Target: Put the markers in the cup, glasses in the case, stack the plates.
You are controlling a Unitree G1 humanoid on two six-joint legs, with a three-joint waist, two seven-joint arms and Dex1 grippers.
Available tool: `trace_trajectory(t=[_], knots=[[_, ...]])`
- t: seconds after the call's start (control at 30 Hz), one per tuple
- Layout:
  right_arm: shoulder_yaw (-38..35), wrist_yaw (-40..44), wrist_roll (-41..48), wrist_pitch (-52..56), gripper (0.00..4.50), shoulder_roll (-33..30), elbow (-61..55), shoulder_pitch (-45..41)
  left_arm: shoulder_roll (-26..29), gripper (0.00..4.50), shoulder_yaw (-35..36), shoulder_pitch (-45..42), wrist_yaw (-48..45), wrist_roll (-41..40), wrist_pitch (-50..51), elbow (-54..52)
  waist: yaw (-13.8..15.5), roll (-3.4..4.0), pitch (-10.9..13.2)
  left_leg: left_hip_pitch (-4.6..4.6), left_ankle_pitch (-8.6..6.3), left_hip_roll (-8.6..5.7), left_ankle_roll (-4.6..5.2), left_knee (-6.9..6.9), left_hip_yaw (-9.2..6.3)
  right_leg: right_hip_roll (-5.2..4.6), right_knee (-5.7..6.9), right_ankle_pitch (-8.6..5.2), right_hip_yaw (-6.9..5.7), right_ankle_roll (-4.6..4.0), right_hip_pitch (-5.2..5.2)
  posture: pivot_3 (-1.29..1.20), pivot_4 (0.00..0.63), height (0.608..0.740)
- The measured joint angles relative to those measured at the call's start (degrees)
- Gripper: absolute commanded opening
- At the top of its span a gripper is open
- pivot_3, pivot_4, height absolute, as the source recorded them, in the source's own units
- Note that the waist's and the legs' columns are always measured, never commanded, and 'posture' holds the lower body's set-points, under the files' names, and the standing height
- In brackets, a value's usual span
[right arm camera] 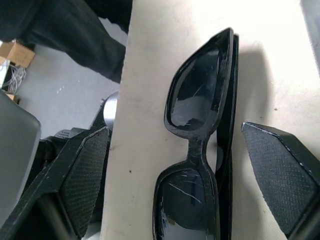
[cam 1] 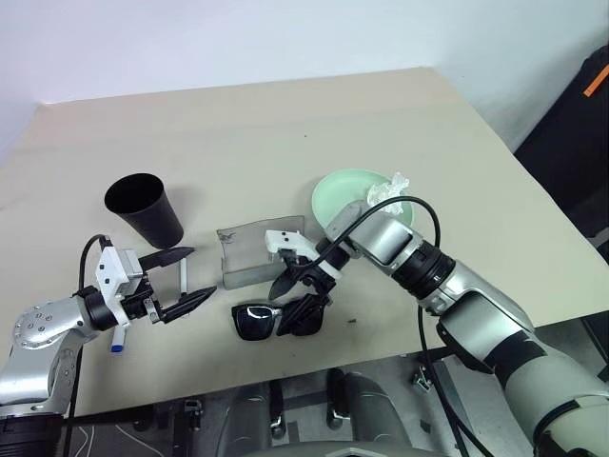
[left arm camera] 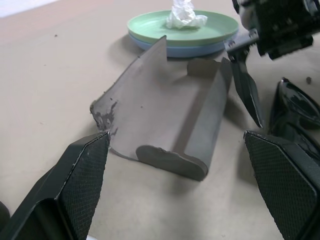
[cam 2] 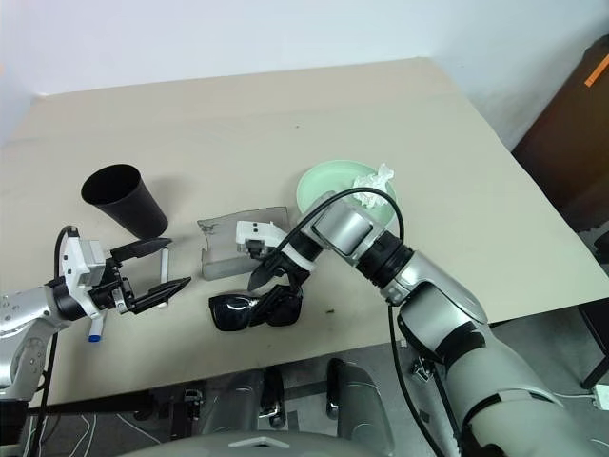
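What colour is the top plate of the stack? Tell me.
Mint green, over a light blue plate; the left wrist view shows it best.

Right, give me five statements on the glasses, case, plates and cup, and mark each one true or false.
1. The glasses lie folded on the table, outside the case. True.
2. The right gripper is shut on the glasses. False: its fingers stand open on either side of the glasses, as the right wrist view shows.
3. The plates are already stacked, the green one on top of the blue one. True.
4. The case is closed. False: its lid stands open and nothing lies in it.
5. The cup lies tipped over by the left gripper. False: it stands upright, mouth up, beyond the open left gripper.
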Motion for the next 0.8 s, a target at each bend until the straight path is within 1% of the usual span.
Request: trace_trajectory(t=[0.07,0.33,0.37,0.57,0.7,0.8], knots=[[0.17,0.02,-0.95,-0.30,3.26,-0.01,0.31,0.00,-0.01,4.50,0.00,0.01,0.30,0.00,0.04,-0.16,0.00,0.00,0.00,0.01,0.00,0.00,0.00,0.01,0.00,0.00,0.01,0.00,-0.01,0.00,0.01,0.00,0.150,0.740],[0.16,0.29,-1.96,-0.31,0.34,0.11,0.30,-0.01,-0.05,4.50,-0.32,-1.02,0.60,0.07,0.07,-0.14,0.02,0.00,0.00,0.02,0.00,0.00,-0.01,0.01,0.00,0.00,0.01,-0.01,-0.02,0.02,0.01,0.00,0.150,0.740],[0.00,0.77,-1.68,-0.18,0.03,0.08,0.22,-0.02,-0.05,4.50,-0.45,-1.14,0.60,0.08,0.07,-0.12,0.01,0.00,0.00,0.02,0.00,0.00,-0.01,0.01,0.00,0.00,0.00,-0.01,-0.02,0.01,0.01,0.00,0.150,0.740],[-1.34,2.01,-0.70,1.37,0.03,-0.89,-1.68,-0.91,-0.59,4.50,-2.15,-2.19,0.53,0.15,0.12,0.38,-0.01,-0.01,-0.01,0.04,0.01,0.00,-0.01,0.03,0.00,0.01,0.01,-0.03,-0.02,0.03,0.02,0.00,0.150,0.740],[-6.03,3.69,1.65,2.91,0.03,-3.36,-2.62,-5.15,-0.59,4.50,-2.28,-3.00,0.47,0.15,0.10,1.57,0.03,0.00,0.00,0.03,0.01,0.01,-0.01,0.02,-0.01,0.02,0.01,-0.02,-0.02,0.02,0.00,0.00,0.150,0.740],[-10.43,3.73,2.42,-1.03,0.03,-3.51,-1.98,-7.62,-0.65,4.50,-2.25,-3.07,0.60,0.15,0.03,2.18,-0.04,-0.01,0.00,0.05,0.01,0.01,-0.01,0.00,-0.01,0.06,-0.01,-0.02,-0.03,0.02,0.00,0.00,0.150,0.740]])
